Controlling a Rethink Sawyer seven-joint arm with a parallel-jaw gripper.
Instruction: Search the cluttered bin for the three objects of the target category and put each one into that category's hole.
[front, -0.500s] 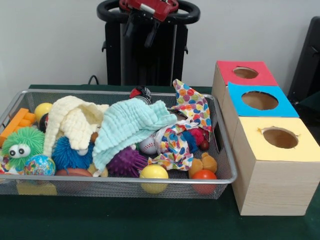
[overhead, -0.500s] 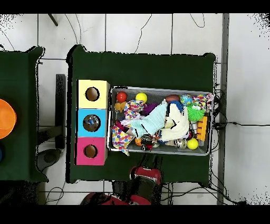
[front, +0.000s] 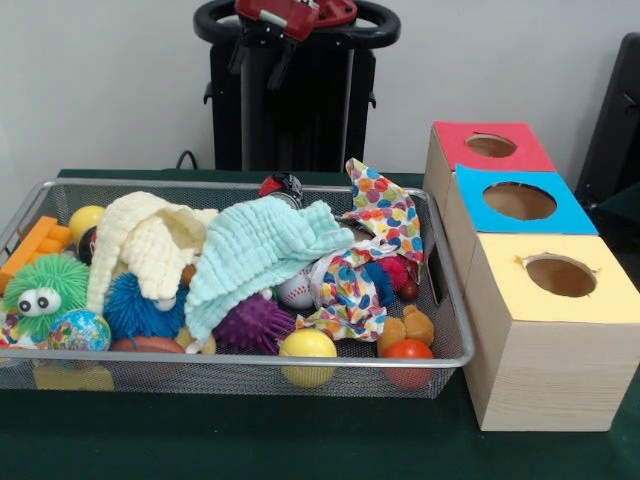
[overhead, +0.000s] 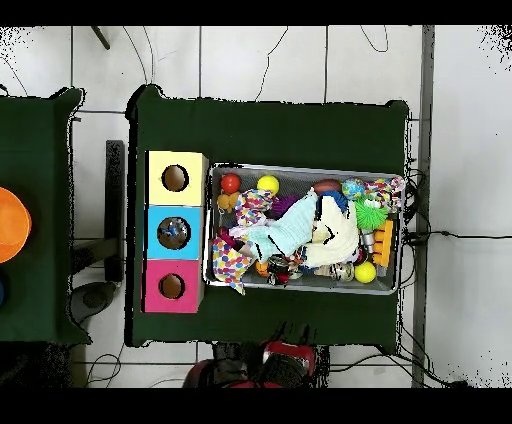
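My pincer (front: 268, 62) hangs drawn back beside the wire bin (front: 455, 330); I cannot tell how its jaws stand. Inside the bin, cloths cover balls and toys. Beside the bin stand the red (front: 490, 146), blue (front: 519, 201) and yellow (front: 560, 275) hole boxes.

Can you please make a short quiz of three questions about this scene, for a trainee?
1. True or false: the mint green cloth lies inside the wire mesh bin.
2. Which box stands nearest the camera in the front view? A) the red-topped box B) the blue-topped box C) the yellow-topped box
3. Fill in the missing word: the yellow ball at the front wall of the bin sits beside a ____ ball.

Key: 1 true. 2 C. 3 red.
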